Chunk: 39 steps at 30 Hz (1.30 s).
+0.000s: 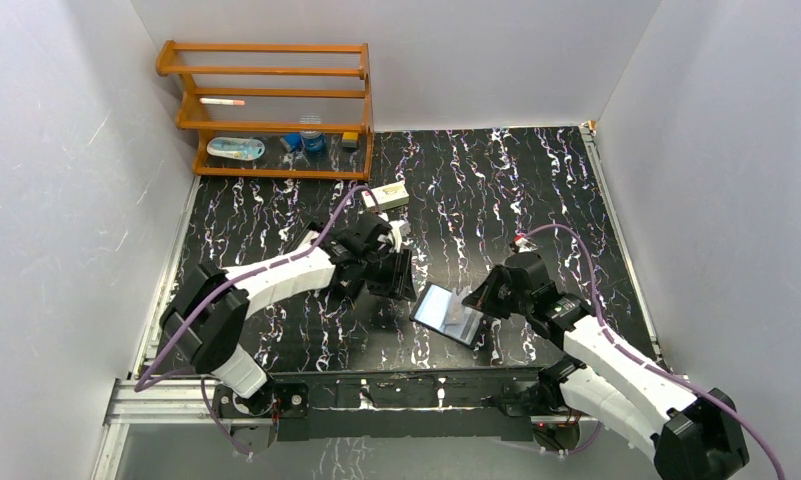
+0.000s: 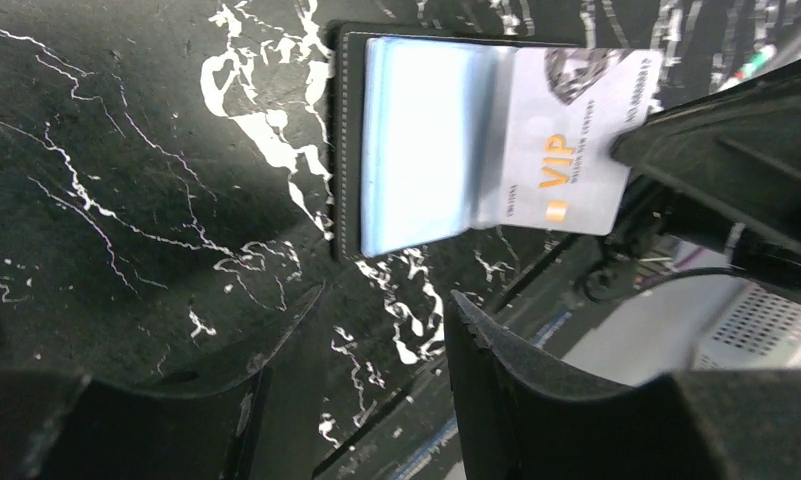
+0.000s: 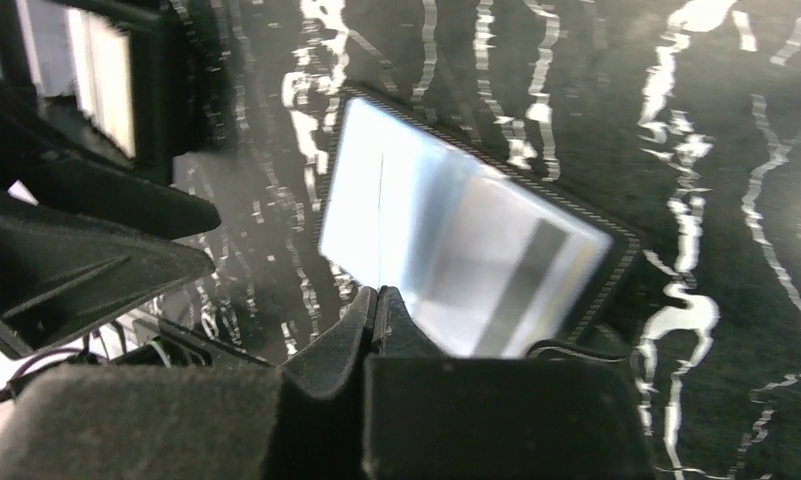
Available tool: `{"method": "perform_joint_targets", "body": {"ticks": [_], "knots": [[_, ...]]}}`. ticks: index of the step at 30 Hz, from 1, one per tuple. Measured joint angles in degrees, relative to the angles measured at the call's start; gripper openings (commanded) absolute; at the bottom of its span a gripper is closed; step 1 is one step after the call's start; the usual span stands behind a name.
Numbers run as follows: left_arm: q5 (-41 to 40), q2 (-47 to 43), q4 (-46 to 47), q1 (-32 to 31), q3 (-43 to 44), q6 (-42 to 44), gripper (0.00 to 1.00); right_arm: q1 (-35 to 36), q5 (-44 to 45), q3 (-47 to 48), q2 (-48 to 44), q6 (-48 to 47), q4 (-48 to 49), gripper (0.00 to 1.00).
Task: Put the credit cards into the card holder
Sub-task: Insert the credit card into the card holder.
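Note:
The card holder lies open on the table between the arms, its glossy blue-grey inside facing up; it also shows in the left wrist view and the right wrist view. My right gripper is shut on one credit card, white with orange "VIP" print, whose far end is in the air above the holder. In the right wrist view the card is an edge-on thin line above the closed fingertips. My left gripper is open and empty, just left of the holder. A stack of credit cards sits in a black box.
A cream carton lies behind the left gripper. A wooden rack with small items stands at the back left. White walls enclose the table on three sides. The arm bases and a metal rail run along the near edge.

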Motion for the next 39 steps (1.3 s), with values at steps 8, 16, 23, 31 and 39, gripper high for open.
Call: {"method": "perform_joint_targets", "body": {"ticks": [8,16,23,31,39], "knots": [[-5.2,7.0,0.5,-3.2,0.6,1.3,0.43,-8.7,-7.4,-6.4,1.2,-1.0,2.4,0.00],[-6.1,9.1,2.8,-5.0,-0.3,1.1,0.38,-9.1,-11.9,-9.4,4.9,-2.7,11.0,0.00],[-6.3,8.4,4.5,-7.1,-2.7,-0.1,0.33,-9.3,-16.3,-9.8,9.8,-5.1,18.3,0.00],[-7.2,8.0,5.0,-7.5,-3.5,-0.9,0.29,-9.4,-20.2,-10.2,12.0,-7.6,22.9,0.00],[-7.3,7.6,5.5,-7.5,-4.0,-1.4,0.29,-9.6,-20.9,-12.0,12.6,-8.0,26.0,0.00]]}}
